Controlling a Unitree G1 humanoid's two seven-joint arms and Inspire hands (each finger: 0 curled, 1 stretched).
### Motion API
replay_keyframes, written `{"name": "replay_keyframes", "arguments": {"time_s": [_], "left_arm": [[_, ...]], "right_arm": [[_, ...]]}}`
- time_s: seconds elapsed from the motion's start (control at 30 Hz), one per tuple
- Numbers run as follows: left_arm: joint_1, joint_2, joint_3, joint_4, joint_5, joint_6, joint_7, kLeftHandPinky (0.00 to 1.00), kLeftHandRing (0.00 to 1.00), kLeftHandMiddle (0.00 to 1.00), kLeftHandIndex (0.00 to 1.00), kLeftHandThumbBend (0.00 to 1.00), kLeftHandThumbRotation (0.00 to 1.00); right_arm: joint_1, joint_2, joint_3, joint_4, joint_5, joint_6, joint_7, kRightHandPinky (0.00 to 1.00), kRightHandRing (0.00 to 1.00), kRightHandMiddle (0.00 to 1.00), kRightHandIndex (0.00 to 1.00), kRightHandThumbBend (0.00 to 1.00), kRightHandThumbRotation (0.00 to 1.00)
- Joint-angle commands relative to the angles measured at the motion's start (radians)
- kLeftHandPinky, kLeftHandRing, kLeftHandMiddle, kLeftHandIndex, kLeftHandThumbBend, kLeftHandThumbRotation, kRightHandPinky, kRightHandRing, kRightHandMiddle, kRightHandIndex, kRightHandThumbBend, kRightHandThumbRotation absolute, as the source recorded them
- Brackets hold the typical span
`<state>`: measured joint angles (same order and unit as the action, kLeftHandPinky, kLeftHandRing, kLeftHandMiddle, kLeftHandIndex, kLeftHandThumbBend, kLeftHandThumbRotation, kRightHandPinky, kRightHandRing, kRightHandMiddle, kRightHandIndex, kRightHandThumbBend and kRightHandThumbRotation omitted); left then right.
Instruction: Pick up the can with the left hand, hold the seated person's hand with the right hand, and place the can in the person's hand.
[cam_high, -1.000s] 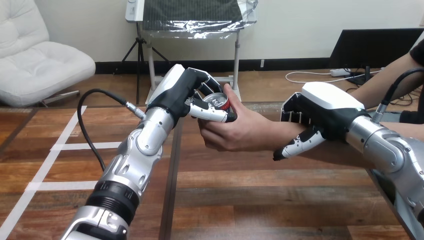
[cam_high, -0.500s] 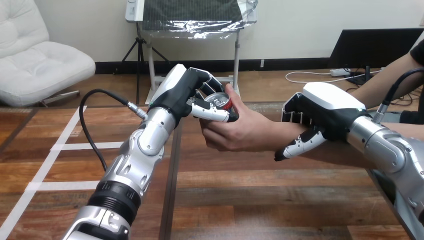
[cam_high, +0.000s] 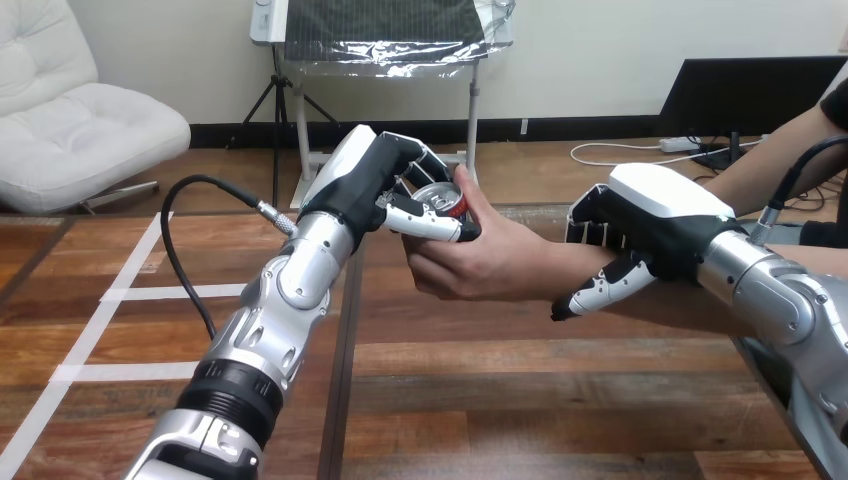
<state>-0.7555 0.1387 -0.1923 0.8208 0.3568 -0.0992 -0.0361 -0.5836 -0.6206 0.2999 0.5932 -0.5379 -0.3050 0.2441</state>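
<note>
A red can (cam_high: 444, 201) with a silver top is held above the table between my left hand (cam_high: 385, 186) and the person's hand (cam_high: 480, 255). My left hand's fingers and thumb curl round the can from the left. The person's fingers and thumb wrap it from the right and below. My right hand (cam_high: 650, 232) sits over the person's wrist (cam_high: 575, 270), fingers curled behind it and thumb hanging down in front of it.
The wooden table (cam_high: 480, 390) spreads below both arms, with white tape lines (cam_high: 120, 295) at the left. The person's forearm (cam_high: 760, 170) reaches in from the right edge, above my right arm.
My left hand, the can and the person's hand have drifted slightly to the right together. My right hand has hardly moved.
</note>
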Motion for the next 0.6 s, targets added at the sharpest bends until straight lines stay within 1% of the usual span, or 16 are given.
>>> {"name": "replay_keyframes", "arguments": {"time_s": [0.0, 0.4, 0.57], "left_arm": [[-0.083, -0.043, -0.025, -0.020, -0.005, -0.023, -0.015, 0.28, 0.33, 0.40, 0.43, 0.72, 0.00], [-0.073, -0.023, -0.026, -0.033, 0.006, -0.015, -0.020, 0.28, 0.34, 0.40, 0.44, 0.71, 0.00], [-0.070, -0.014, -0.030, -0.033, 0.013, -0.015, -0.024, 0.30, 0.36, 0.42, 0.45, 0.70, 0.00]], "right_arm": [[0.011, 0.066, -0.001, -0.007, 0.051, -0.036, 0.005, 0.32, 0.36, 0.40, 0.40, 0.81, 0.27], [0.011, 0.060, 0.003, -0.007, 0.058, -0.049, 0.008, 0.33, 0.37, 0.42, 0.43, 0.83, 0.29], [0.009, 0.056, 0.007, -0.007, 0.057, -0.052, 0.012, 0.33, 0.38, 0.43, 0.45, 0.83, 0.31]]}}
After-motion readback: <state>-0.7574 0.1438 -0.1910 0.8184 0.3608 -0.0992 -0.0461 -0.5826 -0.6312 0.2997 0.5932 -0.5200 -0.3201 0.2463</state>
